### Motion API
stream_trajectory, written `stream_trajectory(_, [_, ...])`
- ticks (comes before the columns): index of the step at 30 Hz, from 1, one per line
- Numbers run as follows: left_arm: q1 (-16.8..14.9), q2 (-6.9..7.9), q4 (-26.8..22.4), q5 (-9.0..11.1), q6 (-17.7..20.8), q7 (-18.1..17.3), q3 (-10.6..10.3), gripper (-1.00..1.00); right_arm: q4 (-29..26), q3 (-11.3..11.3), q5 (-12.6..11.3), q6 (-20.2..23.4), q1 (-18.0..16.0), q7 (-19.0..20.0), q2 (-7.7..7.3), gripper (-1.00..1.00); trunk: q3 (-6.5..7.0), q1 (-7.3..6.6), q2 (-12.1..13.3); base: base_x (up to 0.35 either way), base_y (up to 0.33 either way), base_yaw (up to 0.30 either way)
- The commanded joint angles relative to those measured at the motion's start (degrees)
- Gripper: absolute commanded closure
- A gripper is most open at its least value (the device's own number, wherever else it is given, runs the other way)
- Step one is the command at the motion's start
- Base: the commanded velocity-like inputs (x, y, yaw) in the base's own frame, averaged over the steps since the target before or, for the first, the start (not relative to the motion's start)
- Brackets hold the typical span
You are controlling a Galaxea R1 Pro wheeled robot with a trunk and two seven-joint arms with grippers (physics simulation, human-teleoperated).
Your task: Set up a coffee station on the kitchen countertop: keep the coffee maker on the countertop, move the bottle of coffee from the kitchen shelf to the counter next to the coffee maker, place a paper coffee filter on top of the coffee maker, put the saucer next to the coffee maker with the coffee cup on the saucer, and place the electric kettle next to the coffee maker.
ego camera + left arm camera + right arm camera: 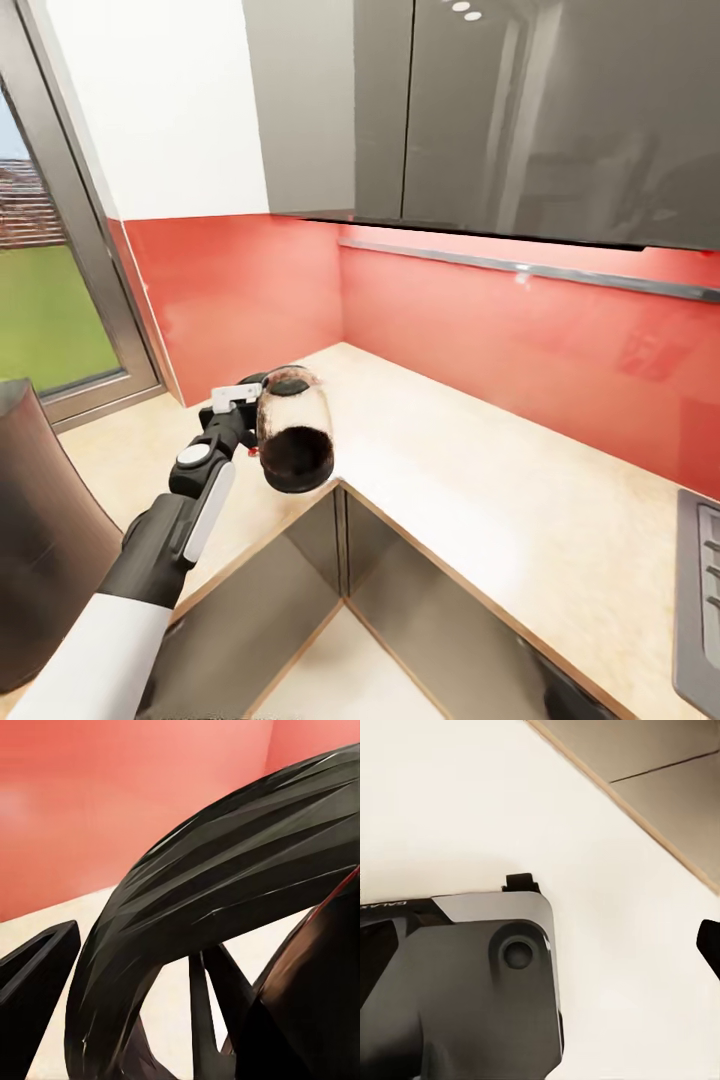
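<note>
Your left gripper (255, 405) pinches the electric kettle (292, 428) by its black loop handle, holding it in the air at the centre-left of the head view, above the inner corner of the tabletop (480, 480). The kettle is rounded, dark, see-through glass with a black lid and base, and it is held about upright: the round black base faces downward, the lid end up. In the left wrist view the handle (225, 870) sweeps across as a broad glossy black band with faceted highlights, one dark finger (30, 982) at the lower left of that frame. The tabletop is pale beige speckled wood grain with a light edge, L-shaped, backed by a glossy red splashback (520, 350); to the right of the kettle it lies open. The coffee maker (40, 540), a matte dark grey tapered drum, stands at the lower left edge. Glossy grey cupboards (500, 110) hang overhead. Your right gripper is spread.
</note>
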Motion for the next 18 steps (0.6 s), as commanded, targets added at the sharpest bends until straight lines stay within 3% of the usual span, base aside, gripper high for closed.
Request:
stream_trajectory(1, [0.0, 0.05, -0.1, 0.4, 0.2, 0.6, -0.2, 1.0, -0.2, 0.5, -0.5, 0.4, 0.0, -0.2, -0.01, -1.0, -0.12, 0.03, -0.1, 0.0, 0.0, 0.173])
stream_trajectory(11, [0.7, 0.0, 0.9, 0.5, -0.1, 0.6, -0.2, 1.0, -0.2, 0.5, -0.6, 0.2, 0.0, -0.3, -0.01, -1.0, -0.12, 0.03, -0.1, 0.0, 0.0, 0.114])
stream_trajectory(15, [0.8, -0.19, 2.9, 0.5, -3.9, 1.3, -0.3, 1.0, -0.2, 0.5, -0.5, 0.3, 0.0, -0.3, -0.01, -1.0, -0.12, 0.03, -0.1, 0.0, 0.0, 0.007])
stream_trajectory(18, [0.8, -0.22, 3.5, 0.5, -4.6, 2.8, -0.4, 1.0, -0.2, 0.5, -0.5, 0.3, 0.0, -0.3, -0.01, -1.0, -0.12, 0.03, -0.1, 0.0, 0.0, 0.001])
